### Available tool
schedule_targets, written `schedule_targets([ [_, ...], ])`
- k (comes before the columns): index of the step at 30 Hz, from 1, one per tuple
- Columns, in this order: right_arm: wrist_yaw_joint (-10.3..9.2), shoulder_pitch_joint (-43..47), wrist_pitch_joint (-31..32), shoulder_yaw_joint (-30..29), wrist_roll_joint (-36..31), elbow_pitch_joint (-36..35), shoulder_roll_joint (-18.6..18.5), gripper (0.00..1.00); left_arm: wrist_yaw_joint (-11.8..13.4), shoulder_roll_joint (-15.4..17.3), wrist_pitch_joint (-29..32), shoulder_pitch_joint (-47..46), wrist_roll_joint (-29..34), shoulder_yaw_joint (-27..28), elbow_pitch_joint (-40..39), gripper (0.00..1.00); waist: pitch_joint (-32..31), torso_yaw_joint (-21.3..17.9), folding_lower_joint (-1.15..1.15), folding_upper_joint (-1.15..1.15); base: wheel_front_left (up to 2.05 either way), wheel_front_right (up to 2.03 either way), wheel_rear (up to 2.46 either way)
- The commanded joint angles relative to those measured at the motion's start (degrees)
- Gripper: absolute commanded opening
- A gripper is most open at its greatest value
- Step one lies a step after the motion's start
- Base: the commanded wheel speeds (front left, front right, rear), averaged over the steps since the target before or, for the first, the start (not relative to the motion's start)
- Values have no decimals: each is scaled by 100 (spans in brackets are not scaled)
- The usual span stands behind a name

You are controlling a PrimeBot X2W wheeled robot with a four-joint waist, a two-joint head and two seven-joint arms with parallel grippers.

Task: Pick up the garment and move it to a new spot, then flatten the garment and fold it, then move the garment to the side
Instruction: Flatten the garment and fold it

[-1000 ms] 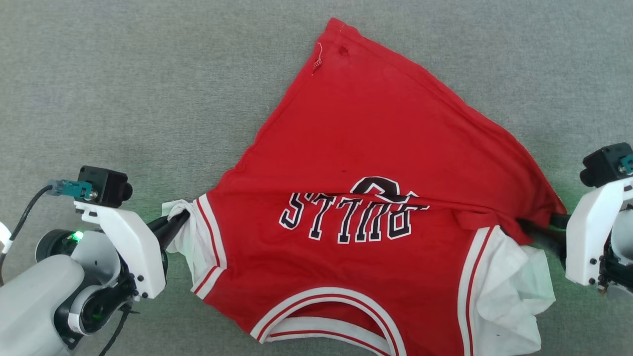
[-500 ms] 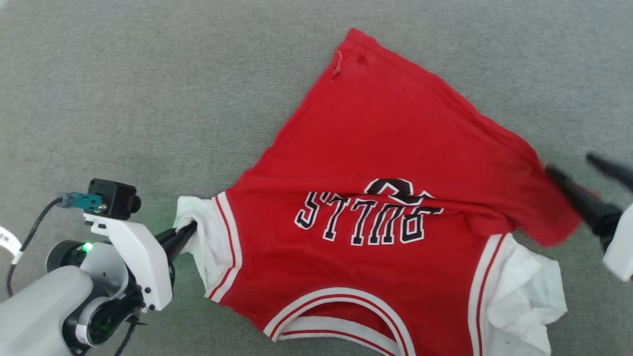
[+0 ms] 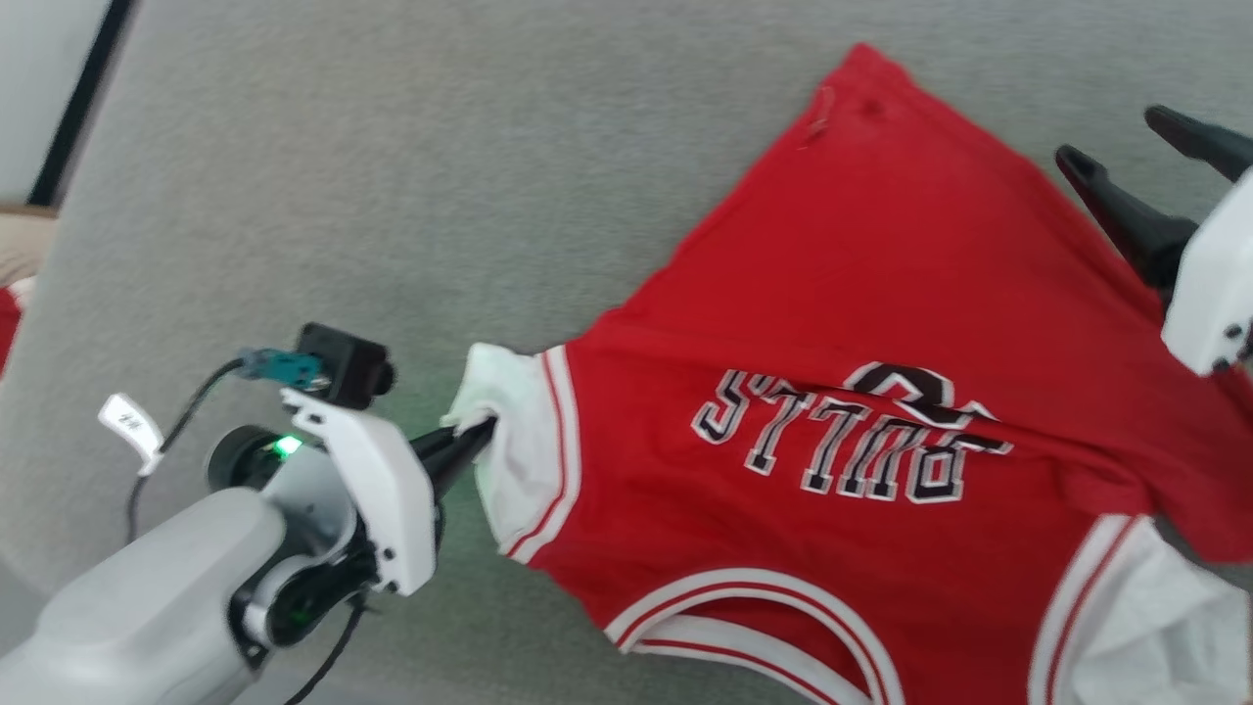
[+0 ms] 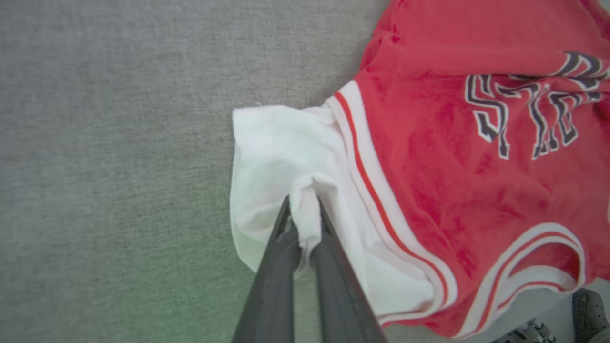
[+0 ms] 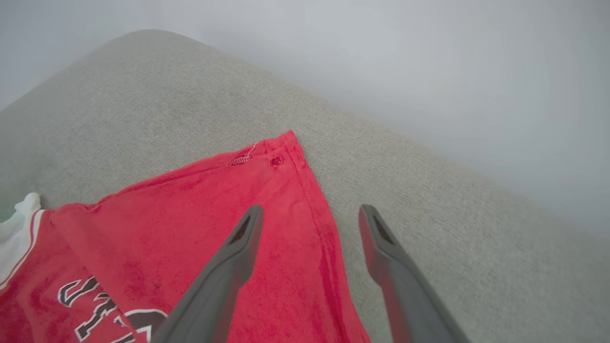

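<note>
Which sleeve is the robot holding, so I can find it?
On the grey cloth surface lies the red garment with black-and-white letters. Its white sleeve on the robot's left side is bunched up. Unlike the other white sleeve, it is pinched in the shut left gripper.

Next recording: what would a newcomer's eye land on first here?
A red garment with upside-down lettering sprawls across the grey fabric surface. The left hand, lower left, is shut on its white sleeve; the right hand, upper right, hovers open over a red edge.
</note>
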Motion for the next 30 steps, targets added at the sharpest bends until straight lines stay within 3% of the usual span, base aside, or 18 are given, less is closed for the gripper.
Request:
schedule_targets([
  [1,-2,-159,26,63,24,157,-11,100,-52,-68,32,-110,64,-22,64,0,139,311,0,0,0,0,0],
  [16,-3,-2472,257,1986,235,3439,-605,100,-792,-1340,21,-837,357,-329,1030,0,586,1578,0,0,0,0,0],
  [26,-1,-2147,1304,3196,898,4991,-465,100,-1015,-1685,-116,-965,265,-424,1570,0,752,1813,0,0,0,0,0],
  [27,1,-2115,1486,3324,920,5068,-479,32,-1027,-1688,-116,-970,259,-429,1612,0,751,1801,0,0,0,0,0],
  [28,18,-2104,1620,3437,964,5054,-510,0,-1023,-1685,-129,-976,250,-435,1658,0,748,1783,0,0,0,0,0],
  [30,20,-2221,1657,3580,977,4964,-629,0,-1035,-1661,-137,-1012,241,-439,1744,0,733,1723,0,0,0,0,0],
])
